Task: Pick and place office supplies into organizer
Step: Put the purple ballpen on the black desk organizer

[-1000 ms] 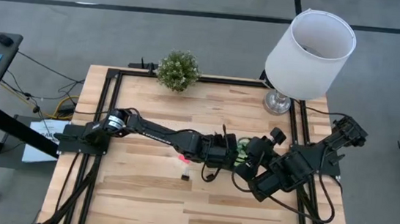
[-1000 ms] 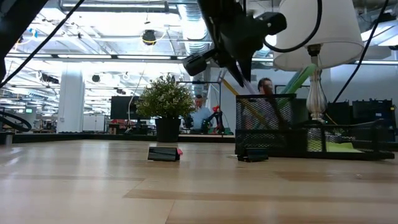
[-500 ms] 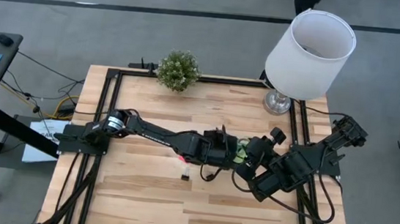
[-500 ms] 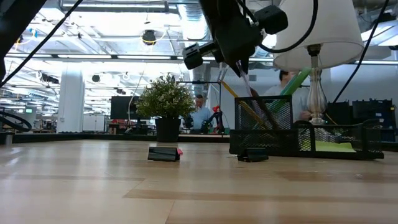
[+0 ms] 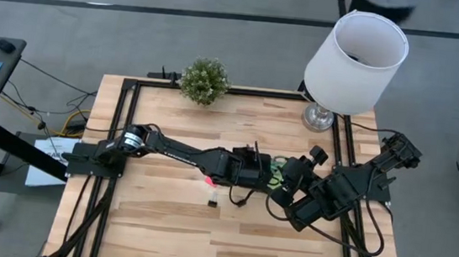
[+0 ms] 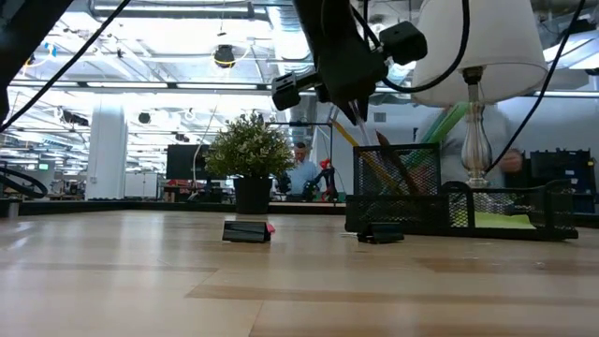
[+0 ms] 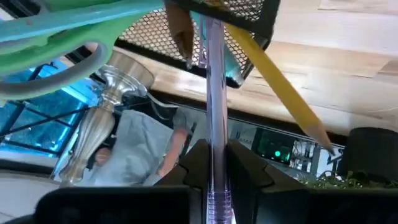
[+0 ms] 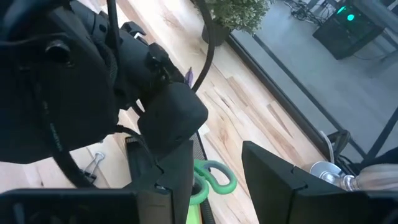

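Wooden table [image 5: 161, 223]: left end effector [image 7: 216, 163] grips purple pen [image 7: 214, 93].

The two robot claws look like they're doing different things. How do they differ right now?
The left gripper is shut on a purple pen, while the right gripper stands open and holds nothing. The left gripper hangs over the organizer, tilting the pen at its mesh cup; the right gripper waits beside it, near the green-handled scissors. Both are dark, two-fingered, and meet near the table's middle.
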You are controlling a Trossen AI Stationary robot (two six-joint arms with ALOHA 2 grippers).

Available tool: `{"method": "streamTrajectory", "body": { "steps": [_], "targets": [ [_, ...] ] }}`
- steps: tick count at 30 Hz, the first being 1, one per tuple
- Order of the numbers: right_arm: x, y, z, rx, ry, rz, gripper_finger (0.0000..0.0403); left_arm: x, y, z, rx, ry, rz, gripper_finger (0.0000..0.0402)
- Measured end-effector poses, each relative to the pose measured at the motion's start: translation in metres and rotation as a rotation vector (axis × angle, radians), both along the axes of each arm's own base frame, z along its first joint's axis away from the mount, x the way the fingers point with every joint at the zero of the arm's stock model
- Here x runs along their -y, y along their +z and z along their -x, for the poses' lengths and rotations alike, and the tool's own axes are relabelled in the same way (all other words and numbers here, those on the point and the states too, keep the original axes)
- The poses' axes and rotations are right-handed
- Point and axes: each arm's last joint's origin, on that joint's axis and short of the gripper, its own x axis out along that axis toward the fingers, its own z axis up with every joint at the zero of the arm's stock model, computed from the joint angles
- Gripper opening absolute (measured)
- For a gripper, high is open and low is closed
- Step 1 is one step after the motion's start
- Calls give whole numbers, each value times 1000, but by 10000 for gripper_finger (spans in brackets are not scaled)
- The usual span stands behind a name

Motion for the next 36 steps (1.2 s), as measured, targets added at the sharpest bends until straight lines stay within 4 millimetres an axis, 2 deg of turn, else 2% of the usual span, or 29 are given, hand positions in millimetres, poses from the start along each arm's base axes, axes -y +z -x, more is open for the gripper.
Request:
{"method": "streamTrajectory", "body": {
  "steps": [17,23,25,27,29,33,36],
  "targets": [
    [0,0,0,2,-1,-2,129,5,-4,-1,-32,-98,205,70],
    [0,0,0,1,-1,-1,129,4,-4,-2,44,-30,236,107],
    [0,0,0,1,-1,-1,129,3,-1,-3,111,30,181,118],
    [0,0,0,1,-1,-1,129,5,7,-4,177,82,119,128],
    [0,0,0,0,0,-1,129,10,20,-5,250,108,132,135],
    [-3,8,6,38,36,-8,129,21,51,1,333,148,242,144],
    [-5,19,16,68,66,-26,129,28,75,7,505,300,411,147]
  ]
}}
